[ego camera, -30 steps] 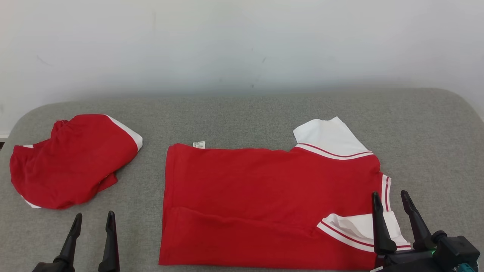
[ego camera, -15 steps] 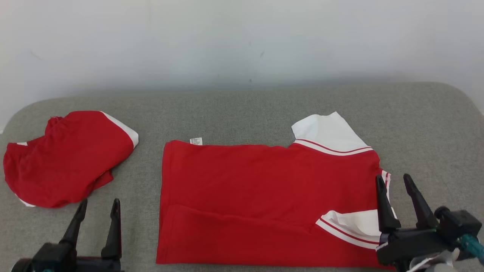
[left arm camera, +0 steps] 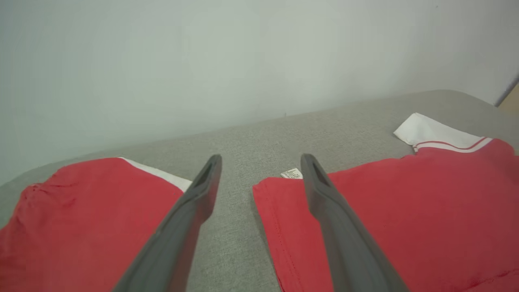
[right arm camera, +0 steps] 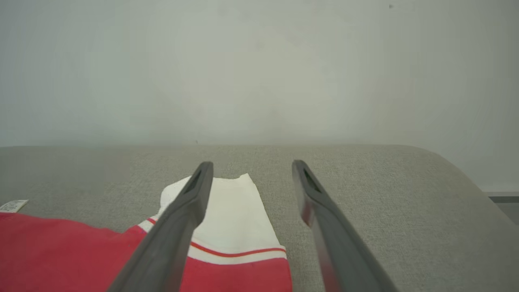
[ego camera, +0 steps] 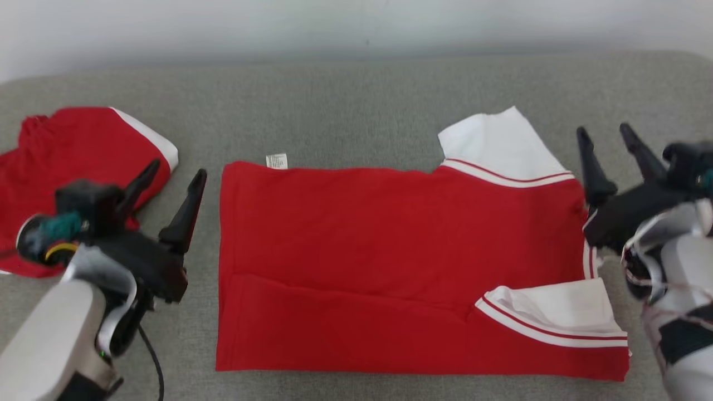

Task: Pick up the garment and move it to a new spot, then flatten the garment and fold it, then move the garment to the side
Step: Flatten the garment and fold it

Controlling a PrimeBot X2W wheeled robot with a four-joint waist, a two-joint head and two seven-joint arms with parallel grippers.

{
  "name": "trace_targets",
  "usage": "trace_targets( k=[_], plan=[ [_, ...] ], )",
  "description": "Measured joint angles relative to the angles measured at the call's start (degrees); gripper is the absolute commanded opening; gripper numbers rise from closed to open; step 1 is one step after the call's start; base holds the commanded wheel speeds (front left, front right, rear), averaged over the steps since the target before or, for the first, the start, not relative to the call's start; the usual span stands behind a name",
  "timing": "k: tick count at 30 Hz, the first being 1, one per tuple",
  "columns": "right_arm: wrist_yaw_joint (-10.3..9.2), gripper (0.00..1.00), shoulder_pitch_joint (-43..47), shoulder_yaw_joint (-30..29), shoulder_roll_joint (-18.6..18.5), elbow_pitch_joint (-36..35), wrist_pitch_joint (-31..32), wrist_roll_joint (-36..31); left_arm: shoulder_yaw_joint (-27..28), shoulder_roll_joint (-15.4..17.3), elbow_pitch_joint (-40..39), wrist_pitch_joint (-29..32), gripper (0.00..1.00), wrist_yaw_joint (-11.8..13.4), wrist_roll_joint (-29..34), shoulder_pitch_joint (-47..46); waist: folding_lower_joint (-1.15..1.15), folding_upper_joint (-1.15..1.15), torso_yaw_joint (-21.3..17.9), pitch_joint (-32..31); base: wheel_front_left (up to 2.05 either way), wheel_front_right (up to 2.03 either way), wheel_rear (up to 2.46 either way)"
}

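**Both jaws wide apart, empty, flanking the flat garment**

Crumpled red garment lies at 9 o'clock on the grey fabric surface. Just beside it is the left gripper, jaws spread wide, holding and touching nothing, over bare fabric off the shirt's left edge. The red garment lies flat at centre, with its white sleeve at 1 o'clock. The right gripper sits at 2 o'clock, jaws wide apart and empty, beside that sleeve.

Grey surface is lying bare from eleven to two o'clock. The garment is filling centre, a second garment blocking nine o'clock.
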Motion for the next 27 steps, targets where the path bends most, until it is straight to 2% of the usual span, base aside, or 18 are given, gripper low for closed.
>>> trace_targets(
  k=[5, 9, 17, 27],
  plan=[
    [0.00, 1.00, -8.19, 3.26, -1.29, 6.93, 2.22, 0.62, -8.93, 3.72, 1.56, 5.98, 1.00, -0.02, -8.62, -7.62, 0.00, 0.00, 0.09, 4.09, 0.00, 0.00, 0.00],
    [0.00, 1.00, -13.83, 6.47, -1.90, 11.96, 3.44, 1.21, -14.40, 5.45, 3.56, 9.47, 1.00, -0.02, -12.05, -12.50, 0.00, 0.00, 0.23, 6.93, 0.00, 0.00, 0.00],
    [0.00, 1.00, -23.98, 12.46, -2.67, 21.42, 5.70, 2.83, -21.12, 4.71, 8.29, 12.40, 1.00, -0.02, -18.09, -20.95, 0.00, 0.00, 0.89, 11.76, 0.00, 0.00, 0.00],
    [0.00, 1.00, -31.00, 18.34, -2.64, 29.26, 8.25, 4.80, -27.71, 3.54, 13.83, 14.32, 1.00, -0.02, -21.14, -27.61, 0.00, 0.00, 1.94, 14.79, 0.00, 0.00, 0.00]
  ],
)
